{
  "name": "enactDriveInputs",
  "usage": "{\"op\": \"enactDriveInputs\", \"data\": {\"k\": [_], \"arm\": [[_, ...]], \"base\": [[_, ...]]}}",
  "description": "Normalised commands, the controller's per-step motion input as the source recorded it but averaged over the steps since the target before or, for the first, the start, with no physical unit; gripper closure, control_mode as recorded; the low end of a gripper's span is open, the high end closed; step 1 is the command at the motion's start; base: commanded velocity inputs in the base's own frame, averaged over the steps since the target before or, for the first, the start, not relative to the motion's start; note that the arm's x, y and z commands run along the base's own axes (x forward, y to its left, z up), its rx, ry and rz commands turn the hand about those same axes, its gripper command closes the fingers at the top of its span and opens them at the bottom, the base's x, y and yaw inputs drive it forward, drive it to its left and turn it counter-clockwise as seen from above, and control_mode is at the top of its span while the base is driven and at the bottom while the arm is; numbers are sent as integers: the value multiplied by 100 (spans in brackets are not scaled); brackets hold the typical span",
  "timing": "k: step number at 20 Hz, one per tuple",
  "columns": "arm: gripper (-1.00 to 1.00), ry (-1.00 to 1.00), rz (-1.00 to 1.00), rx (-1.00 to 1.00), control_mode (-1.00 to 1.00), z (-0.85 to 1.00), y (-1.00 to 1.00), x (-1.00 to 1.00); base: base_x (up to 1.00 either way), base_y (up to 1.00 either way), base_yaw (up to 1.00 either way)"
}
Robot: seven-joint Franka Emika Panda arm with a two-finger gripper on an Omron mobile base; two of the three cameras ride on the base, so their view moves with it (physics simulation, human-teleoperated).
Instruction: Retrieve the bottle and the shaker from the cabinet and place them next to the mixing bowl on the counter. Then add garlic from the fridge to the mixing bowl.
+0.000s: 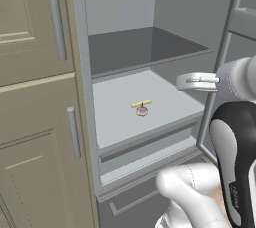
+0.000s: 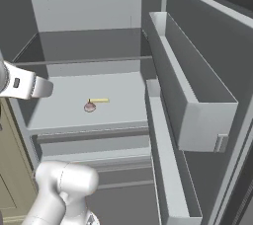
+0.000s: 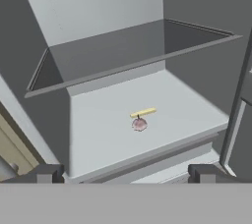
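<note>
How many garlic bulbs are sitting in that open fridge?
1. The garlic lies near the middle of the fridge's pale shelf, beside a small yellow stick. Lower compartments are partly hidden, so more could be there.

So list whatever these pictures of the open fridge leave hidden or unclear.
- Garlic: too small in every view to show its cloves or skin.
- Yellow stick beside the garlic: too small to identify.
- Fridge lower compartments: cut off by the bottom edge and blocked by the arm in both base views.
- Gripper: just the open tips show in the hand view.
</note>
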Motion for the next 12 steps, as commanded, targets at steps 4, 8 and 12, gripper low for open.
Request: {"op": "enactDriveInputs", "data": {"k": [4, 8, 12], "arm": [[-100, 0, 0, 0, 100, 0, 0, 0], [-100, 0, 0, 0, -100, 0, -1, 0], [-100, 0, 0, 0, -100, 0, -11, 0]], "base": [[0, -2, 0], [0, -5, 0], [0, 0, 0]]}}
